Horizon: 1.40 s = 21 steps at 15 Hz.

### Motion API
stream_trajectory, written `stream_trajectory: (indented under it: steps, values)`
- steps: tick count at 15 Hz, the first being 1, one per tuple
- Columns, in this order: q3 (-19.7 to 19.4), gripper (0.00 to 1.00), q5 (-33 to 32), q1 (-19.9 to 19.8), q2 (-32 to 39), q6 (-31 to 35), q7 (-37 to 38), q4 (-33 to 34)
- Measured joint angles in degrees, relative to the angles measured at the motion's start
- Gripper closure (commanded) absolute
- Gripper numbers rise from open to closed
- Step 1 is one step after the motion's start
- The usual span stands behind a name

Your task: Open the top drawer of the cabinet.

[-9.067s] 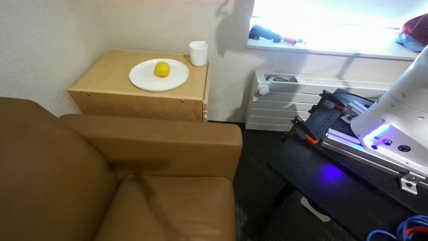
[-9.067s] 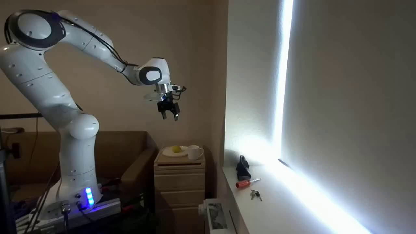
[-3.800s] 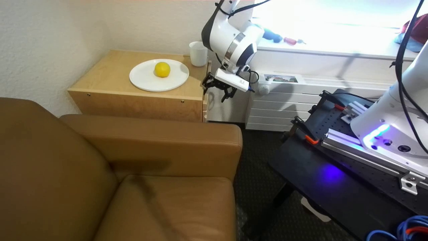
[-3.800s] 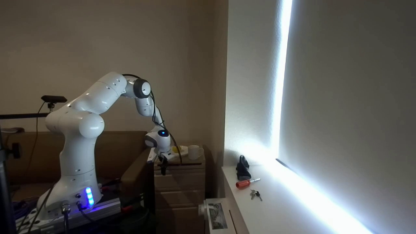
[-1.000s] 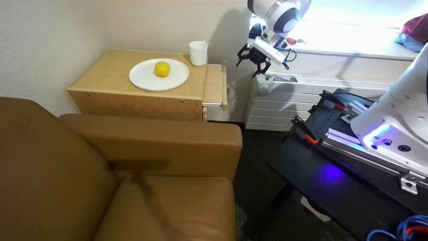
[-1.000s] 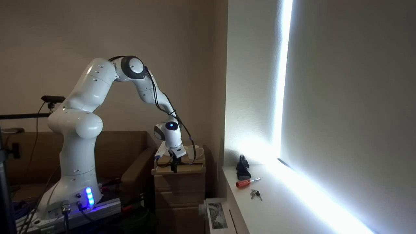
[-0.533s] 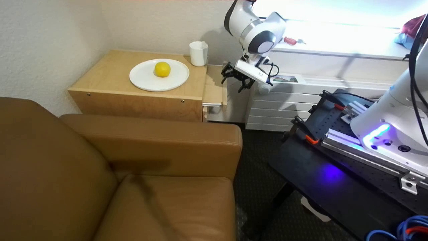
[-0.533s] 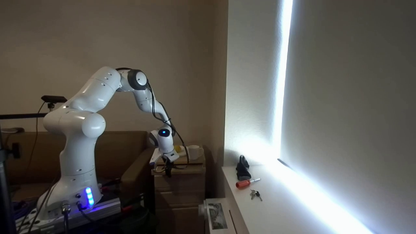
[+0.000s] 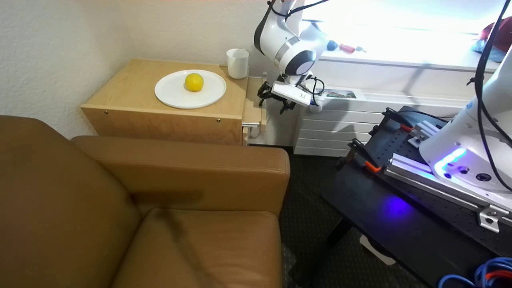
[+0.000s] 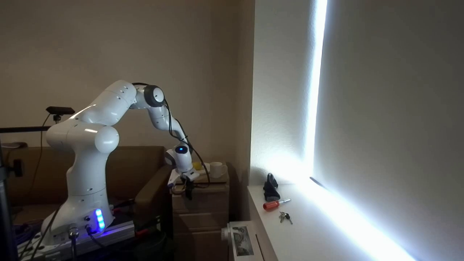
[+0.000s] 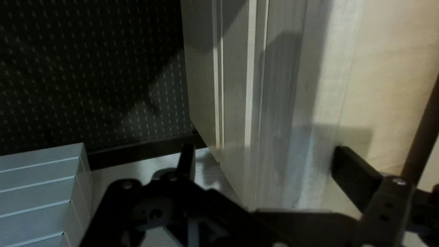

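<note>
The top drawer [image 9: 252, 112] of a low, boxy cabinet [image 9: 132, 86] in light tan wood is partly slid out, so that a strip of its pale interior is exposed between the cabinet's flat top and the drawer's front board [image 9: 263, 120]. A black gripper [image 9: 271, 108] is held at the drawer's front by a white robot arm [image 9: 276, 32], its tips angled down. Its fingers [image 11: 356, 176] are spread wide apart, with nothing clamped between them. In the wrist view, the front board is seen in the gap: one finger is placed outside the cabinet, and the other is seen over the drawer's interior. Whether the wood is touched by either finger cannot be told.

On the cabinet's top a white plate [image 9: 172, 96] is set, and a round yellow object [image 9: 194, 82] is rested on its middle. A white mug [image 9: 237, 64] is stood upright just beside the plate, near the drawer's far end. The near side of the cabinet is partly hidden by the arm of a brown leather sofa [image 9: 192, 172]. A white radiator [image 9: 332, 136] is set below a bright window [image 9: 400, 32], and the robot's base [image 9: 448, 140] is mounted on a black table [image 9: 360, 200]. In an exterior view, the windowsill [image 10: 308, 232] is occupied by a red-handled screwdriver [image 10: 272, 205], a small bunch of keys [image 10: 285, 217] and a dark object [image 10: 271, 190] whose kind cannot be made out.
</note>
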Motion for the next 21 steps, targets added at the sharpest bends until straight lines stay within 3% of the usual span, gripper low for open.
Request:
stream_trajectory:
  steps: [4, 8, 16, 19, 21]
  values:
    - [-0.2, 0.0, -4.4, -0.1, -0.5, 3.6, 5.5, -1.6]
    - [-1.4, 0.0, -8.6, -2.2, -2.6, 3.3, 10.6, -6.7]
    - [-6.4, 0.0, -15.5, -9.1, -7.0, -4.8, 17.9, -16.8]
    - [-9.2, 0.0, -22.9, -11.7, -8.3, -9.6, 24.6, -19.4]
    - [-9.4, 0.0, -23.7, -13.0, -8.8, -10.1, 24.7, -19.6]
